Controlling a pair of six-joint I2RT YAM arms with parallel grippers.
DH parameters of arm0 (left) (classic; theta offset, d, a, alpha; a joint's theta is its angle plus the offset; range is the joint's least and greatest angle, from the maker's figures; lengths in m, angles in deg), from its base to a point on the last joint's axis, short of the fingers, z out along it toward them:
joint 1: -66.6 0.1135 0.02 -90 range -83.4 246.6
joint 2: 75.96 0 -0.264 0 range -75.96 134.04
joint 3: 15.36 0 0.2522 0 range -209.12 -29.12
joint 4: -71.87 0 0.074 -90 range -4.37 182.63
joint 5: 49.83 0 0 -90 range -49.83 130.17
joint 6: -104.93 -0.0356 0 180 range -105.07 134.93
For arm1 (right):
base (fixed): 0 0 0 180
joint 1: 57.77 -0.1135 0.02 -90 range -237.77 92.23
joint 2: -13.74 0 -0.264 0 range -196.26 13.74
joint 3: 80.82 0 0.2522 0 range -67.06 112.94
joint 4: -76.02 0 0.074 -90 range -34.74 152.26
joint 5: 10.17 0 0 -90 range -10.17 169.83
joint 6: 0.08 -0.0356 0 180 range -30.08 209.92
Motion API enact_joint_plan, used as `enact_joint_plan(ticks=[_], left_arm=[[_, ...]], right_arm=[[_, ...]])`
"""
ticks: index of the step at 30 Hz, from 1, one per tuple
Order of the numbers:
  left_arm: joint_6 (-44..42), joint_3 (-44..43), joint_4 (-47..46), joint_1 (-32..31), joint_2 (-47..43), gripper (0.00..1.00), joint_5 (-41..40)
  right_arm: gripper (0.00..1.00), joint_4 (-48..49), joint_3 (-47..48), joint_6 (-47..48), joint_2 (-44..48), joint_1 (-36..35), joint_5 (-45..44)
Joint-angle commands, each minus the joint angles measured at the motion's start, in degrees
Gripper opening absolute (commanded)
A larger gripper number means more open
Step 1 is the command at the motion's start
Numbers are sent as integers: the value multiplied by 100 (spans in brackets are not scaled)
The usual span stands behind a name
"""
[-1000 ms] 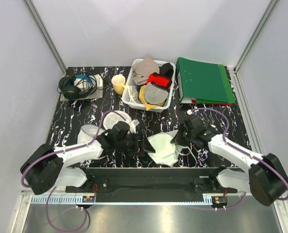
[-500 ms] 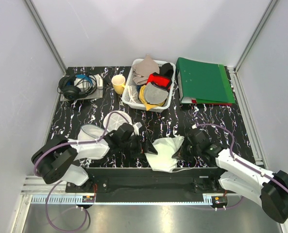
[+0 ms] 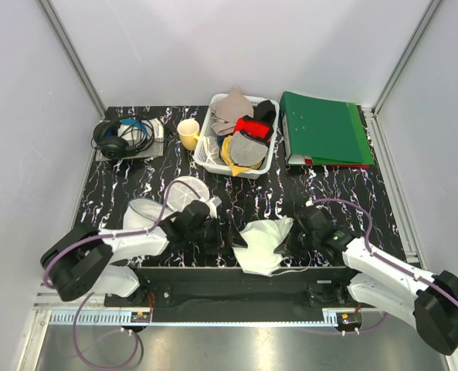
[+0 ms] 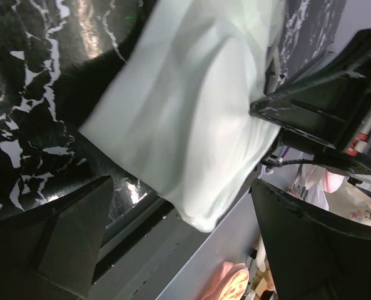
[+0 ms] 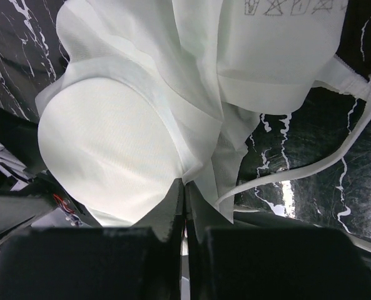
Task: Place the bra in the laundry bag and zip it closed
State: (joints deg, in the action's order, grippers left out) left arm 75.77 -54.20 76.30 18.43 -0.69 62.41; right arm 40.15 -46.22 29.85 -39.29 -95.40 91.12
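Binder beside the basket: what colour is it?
The binder is green; the top view shows it best.

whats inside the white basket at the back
Beige, red, black, grey and yellow garments are piled in the basket, rising above its rim. The pile covers the basket's floor and anything lying under it.

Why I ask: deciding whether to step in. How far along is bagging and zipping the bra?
Done: nothing yet; the bra lies at the near edge of the table, outside the laundry bag. In hand: the right gripper is shut on the bra's fabric, the left gripper open beside it. Left: moving it into the bag, then zipping.
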Motion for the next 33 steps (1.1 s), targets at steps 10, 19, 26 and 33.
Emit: enact_joint_plan(ticks=[10, 19, 26, 33], left_arm=[[-1089, -1015, 701, -9, 589, 0, -868], [-3014, -1816, 3407, -9, -942, 0, -2206], [-3421, -2184, 4403, -9, -2032, 0, -2566], [-3114, -2484, 4545, 0, -2455, 0, -2259]], right_arm=[[57, -12, 315, 250, 425, -61, -320], [100, -250, 1352, 1611, 145, -17, -760], [100, -198, 1713, 1784, 214, 62, -795], [100, 2151, -164, -1267, 908, 54, -426]])
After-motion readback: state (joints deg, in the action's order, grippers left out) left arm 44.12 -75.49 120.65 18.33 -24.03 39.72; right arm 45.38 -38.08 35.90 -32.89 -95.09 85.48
